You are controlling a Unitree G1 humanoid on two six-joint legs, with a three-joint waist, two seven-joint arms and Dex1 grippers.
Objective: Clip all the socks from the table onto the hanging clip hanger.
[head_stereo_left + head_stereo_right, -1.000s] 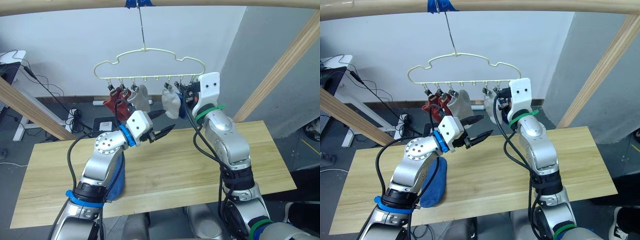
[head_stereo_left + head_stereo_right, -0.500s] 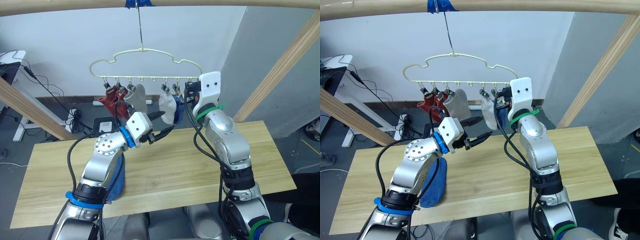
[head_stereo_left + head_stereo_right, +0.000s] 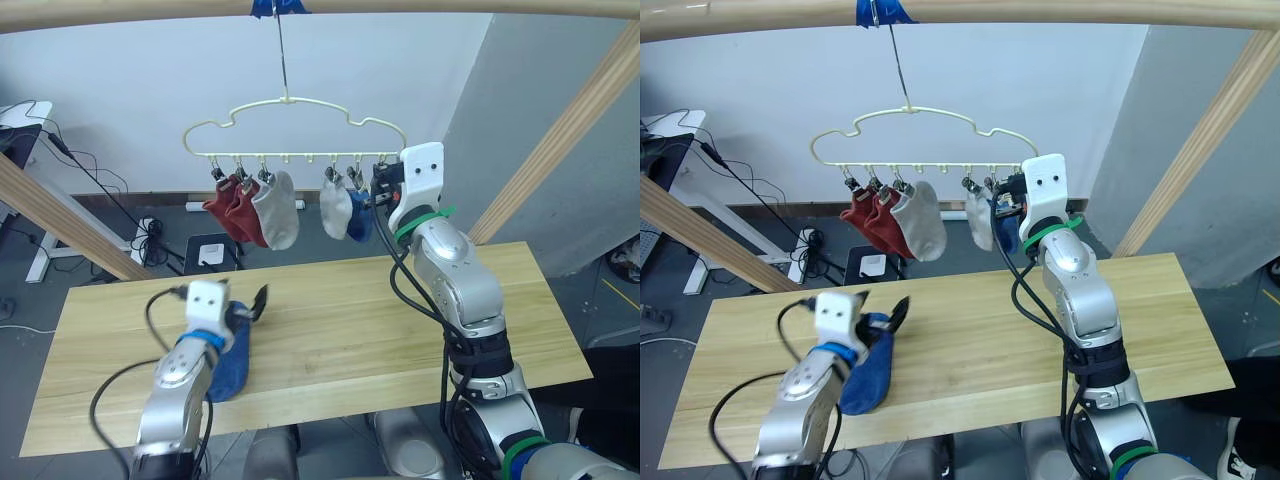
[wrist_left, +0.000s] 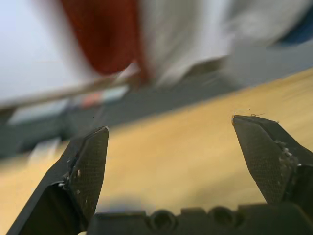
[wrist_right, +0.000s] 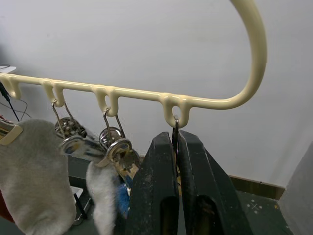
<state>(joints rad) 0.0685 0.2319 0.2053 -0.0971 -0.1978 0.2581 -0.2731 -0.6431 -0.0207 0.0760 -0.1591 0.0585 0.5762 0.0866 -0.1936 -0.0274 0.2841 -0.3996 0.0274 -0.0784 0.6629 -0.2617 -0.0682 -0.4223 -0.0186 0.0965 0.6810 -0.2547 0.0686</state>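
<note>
The pale yellow clip hanger (image 3: 310,101) hangs from the top pole. Two rust red socks (image 3: 230,205), two grey socks (image 3: 278,212) and a blue sock (image 3: 359,218) are clipped along it. Another blue sock (image 3: 228,368) lies on the table (image 3: 350,330) at the left. My left gripper (image 3: 248,306) is open just above that sock's far end, with nothing between its fingers (image 4: 83,171). My right gripper (image 3: 377,182) is up at the hanger's right end (image 5: 258,54), shut on the wire of the last metal clip (image 5: 175,128).
Thick wooden poles (image 3: 560,140) slant down on both sides of the table, and one runs across the top. Behind the table are a grey floor with cables (image 3: 150,230) and a white wall.
My left arm has dropped from beside the hanging socks down to the table by the blue sock. The hanger swung left and back. My right gripper stayed at the end clip.
</note>
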